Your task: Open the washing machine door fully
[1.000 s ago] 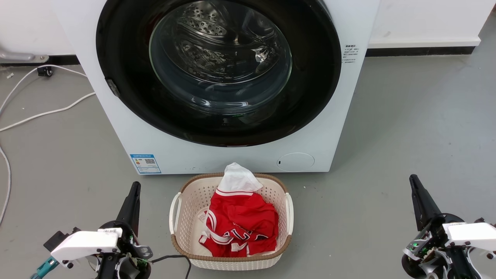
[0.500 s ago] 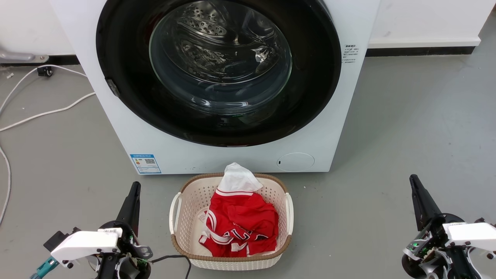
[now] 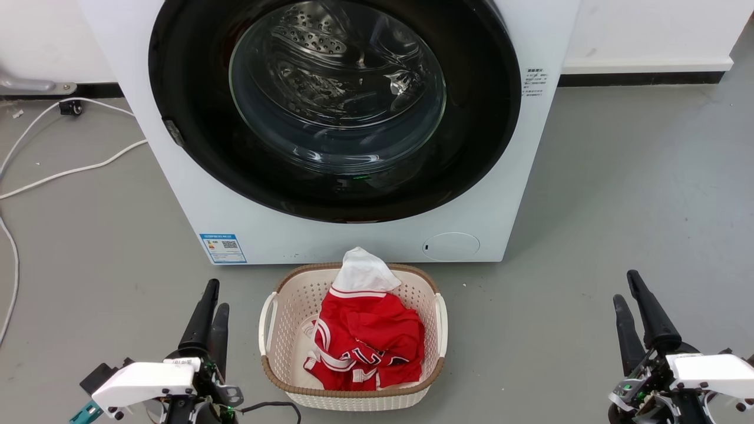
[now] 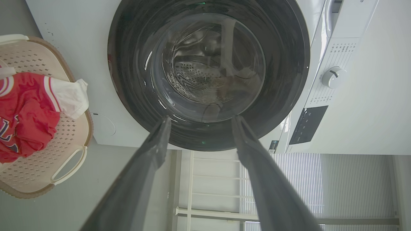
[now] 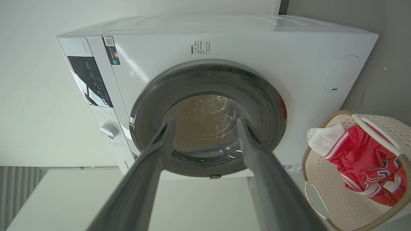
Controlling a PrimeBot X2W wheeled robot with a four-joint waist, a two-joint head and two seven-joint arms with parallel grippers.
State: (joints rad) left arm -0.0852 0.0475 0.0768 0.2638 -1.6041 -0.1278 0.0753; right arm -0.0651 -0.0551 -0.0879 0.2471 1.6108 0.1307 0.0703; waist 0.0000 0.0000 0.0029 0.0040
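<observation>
**Grey floor, door shut, both claws hanging open**

Grey floor [image 3: 618, 176] is running under everything, with white cables [image 3: 70, 171] trailing well off to the left of the left claw [image 3: 217, 294]. That claw is hovering low with its two fingers parted, gripping nothing. Ahead of it and well apart, the washing machine [image 3: 194, 194] is standing with the washing machine door [image 3: 194, 118] lying flush against its front, so the opening is not yet begun. A small grey catch [image 3: 172, 132] is sitting on the door's rim, up and slightly outward from the left claw; it is probably the place to pull.

Just beside the left claw, on its inner side, a cream basket [image 3: 353, 400] is holding a red garment [image 3: 371, 335] close under the machine's front. Far across, the right claw [image 3: 624, 285] is likewise hanging spread and empty, with the door ahead and inward of it.

To do this well, the left claw should be rising toward the catch, hooking behind the rim rather than pressing the glass, then pulling along the door's arc while keeping clear of the basket below.
</observation>
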